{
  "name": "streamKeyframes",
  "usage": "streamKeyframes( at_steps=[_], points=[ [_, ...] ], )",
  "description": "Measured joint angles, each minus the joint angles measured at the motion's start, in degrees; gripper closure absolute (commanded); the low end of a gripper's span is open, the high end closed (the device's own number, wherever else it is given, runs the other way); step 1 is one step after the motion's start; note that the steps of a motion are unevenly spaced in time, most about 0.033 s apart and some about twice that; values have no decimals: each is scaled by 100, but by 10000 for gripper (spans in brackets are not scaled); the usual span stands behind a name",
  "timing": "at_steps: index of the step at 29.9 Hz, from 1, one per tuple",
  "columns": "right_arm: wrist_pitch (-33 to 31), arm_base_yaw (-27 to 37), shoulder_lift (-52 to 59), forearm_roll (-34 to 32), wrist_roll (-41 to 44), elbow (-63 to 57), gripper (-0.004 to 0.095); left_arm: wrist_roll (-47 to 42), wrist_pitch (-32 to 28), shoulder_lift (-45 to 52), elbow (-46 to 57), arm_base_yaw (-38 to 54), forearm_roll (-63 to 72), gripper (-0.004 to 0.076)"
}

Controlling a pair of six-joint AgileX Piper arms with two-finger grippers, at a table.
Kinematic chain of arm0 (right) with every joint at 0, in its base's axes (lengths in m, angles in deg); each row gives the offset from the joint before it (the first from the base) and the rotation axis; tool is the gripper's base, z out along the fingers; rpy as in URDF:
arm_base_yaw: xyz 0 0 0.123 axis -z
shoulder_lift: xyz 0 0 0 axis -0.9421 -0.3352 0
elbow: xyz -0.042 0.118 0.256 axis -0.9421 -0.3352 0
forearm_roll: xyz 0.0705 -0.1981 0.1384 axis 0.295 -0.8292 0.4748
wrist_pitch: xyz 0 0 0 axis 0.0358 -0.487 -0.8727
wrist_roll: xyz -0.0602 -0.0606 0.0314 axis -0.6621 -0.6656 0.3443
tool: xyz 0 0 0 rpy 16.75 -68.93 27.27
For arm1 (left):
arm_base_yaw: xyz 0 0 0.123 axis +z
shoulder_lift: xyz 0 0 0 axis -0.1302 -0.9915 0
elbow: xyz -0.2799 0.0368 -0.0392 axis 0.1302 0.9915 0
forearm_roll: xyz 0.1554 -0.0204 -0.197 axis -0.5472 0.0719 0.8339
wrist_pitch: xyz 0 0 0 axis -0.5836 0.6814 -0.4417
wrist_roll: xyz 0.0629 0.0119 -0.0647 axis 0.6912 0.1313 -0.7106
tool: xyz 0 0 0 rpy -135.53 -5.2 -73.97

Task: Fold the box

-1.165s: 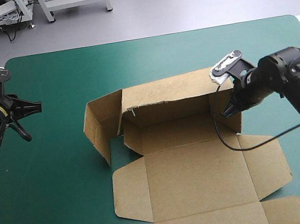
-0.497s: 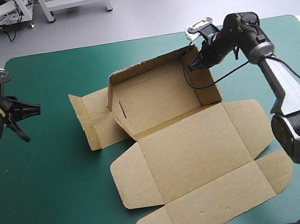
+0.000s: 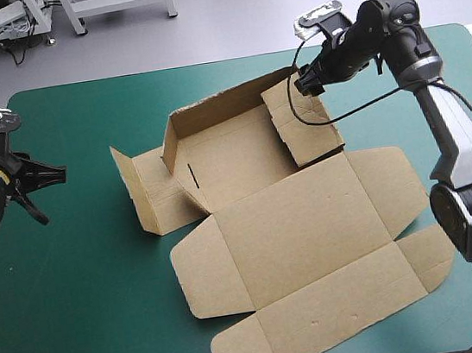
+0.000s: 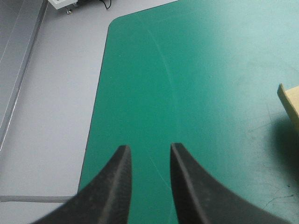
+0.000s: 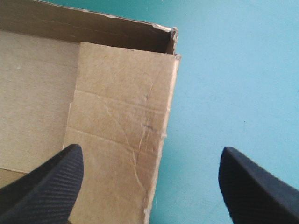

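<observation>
The box (image 3: 294, 221) lies at the middle of the counter (image 3: 109, 332), lid flat on its near side and tray walls part raised on its far side, so raising walls seems the step in hand. Well off the box's left hangs the left gripper (image 3: 54, 193), fingers slightly apart and empty. At its far right corner the right gripper (image 3: 300, 83) holds its fingers wide open over the inward-folded right wall (image 3: 303, 124), which probably needs tucking next. Teal-green cover shows all round the box.
</observation>
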Motion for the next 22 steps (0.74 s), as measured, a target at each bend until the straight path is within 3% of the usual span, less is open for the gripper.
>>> streamKeyframes(
  at_steps=[10,22],
  points=[
    [-12,0,78,-46,59,-167,156,2,-6,0,0,0,-32,517],
    [8,0,-946,17,80,-324,162,2,-42,0,0,0,-15,517]
  ],
)
